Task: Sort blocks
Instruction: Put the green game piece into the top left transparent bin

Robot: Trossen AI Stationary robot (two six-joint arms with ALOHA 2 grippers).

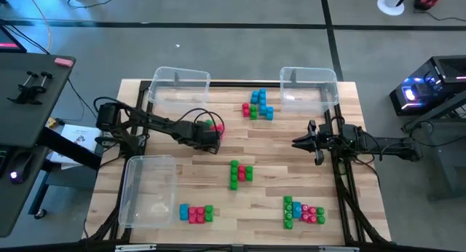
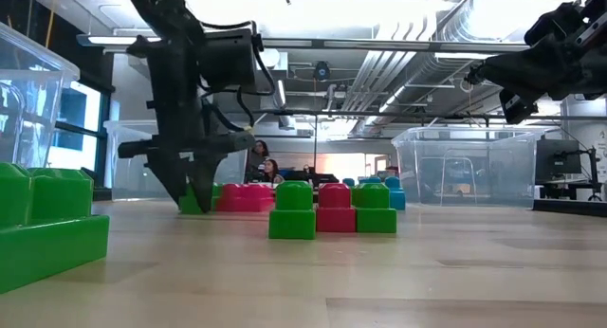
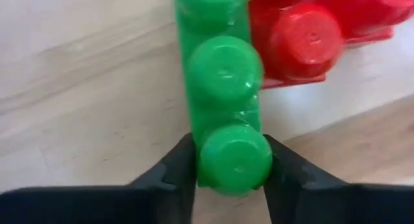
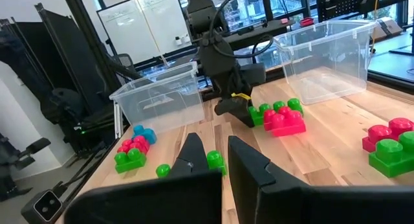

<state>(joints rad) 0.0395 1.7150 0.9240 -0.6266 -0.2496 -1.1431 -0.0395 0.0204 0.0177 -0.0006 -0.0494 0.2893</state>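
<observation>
A green-and-red block cluster (image 1: pixel 213 124) lies on the table left of the middle, and also shows in the low view (image 2: pixel 245 197). My left gripper (image 3: pixel 231 179) stands over its green brick (image 3: pixel 220 75), pointing down, shut on it. My right gripper (image 1: pixel 309 143) hangs shut above the table's right side, touching nothing; it shows high up in the low view (image 2: pixel 517 86). Other block clusters rest on the table: blue-green-red (image 1: pixel 259 105) at the far middle, green-red (image 1: pixel 240 172) in the centre, and two at the near edge (image 1: pixel 196 213) (image 1: pixel 302 210). My left gripper pinches the green brick's end stud (image 3: pixel 234 160) between its two fingers (image 3: pixel 176 172), one on each side. The fingers come from above, pointing down (image 2: pixel 190 191), and lie across the brick's length. The brick sits on the table, still beside the red brick (image 3: pixel 304 39).
Three clear bins stand on the table: far left (image 1: pixel 178 88), far right (image 1: pixel 309 88) and near left (image 1: pixel 149 190). Bare wood lies between the clusters at the table's middle right (image 1: pixel 291 172). People sit in the room behind (image 2: pixel 261 162).
</observation>
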